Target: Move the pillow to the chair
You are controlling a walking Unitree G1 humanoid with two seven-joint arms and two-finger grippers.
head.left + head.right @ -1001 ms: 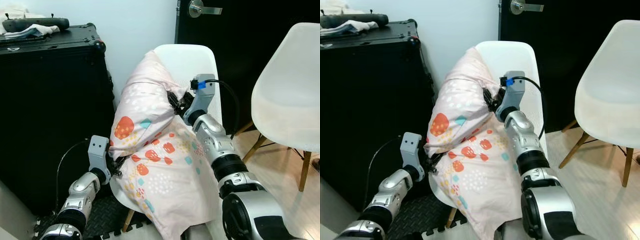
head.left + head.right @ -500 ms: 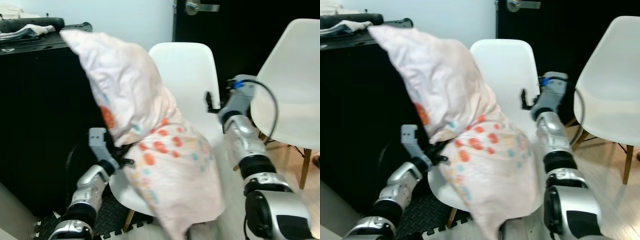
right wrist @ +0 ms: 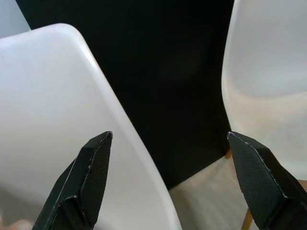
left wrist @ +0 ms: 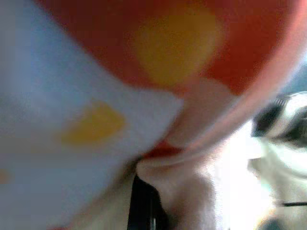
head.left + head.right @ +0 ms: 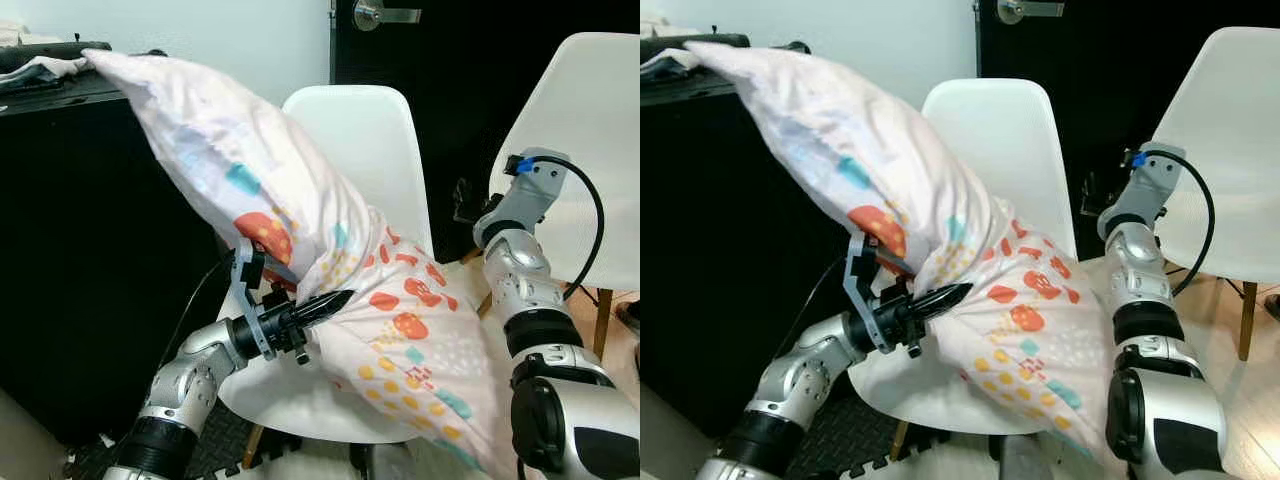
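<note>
The pillow [image 5: 330,270] has swung since a second ago: it lay slumped down the chair [image 5: 350,130], and now its top corner leans off toward the black case [image 5: 90,250] beside the chair while its lower half drapes over the seat. The right claw [image 3: 172,177] has let go and stands wide open beside the chairback. The left claw [image 5: 325,303] stays pinched on pillow cloth over the seat. I'd judge placing nearly done, though the lean could topple it.

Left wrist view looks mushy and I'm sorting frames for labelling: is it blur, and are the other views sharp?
Left wrist view: out of focus, the pillow pressed against the lens. Right wrist view: sharp, black fingers crisp against the white chair. Eye views: clear, evenly lit, black case very dark.
</note>
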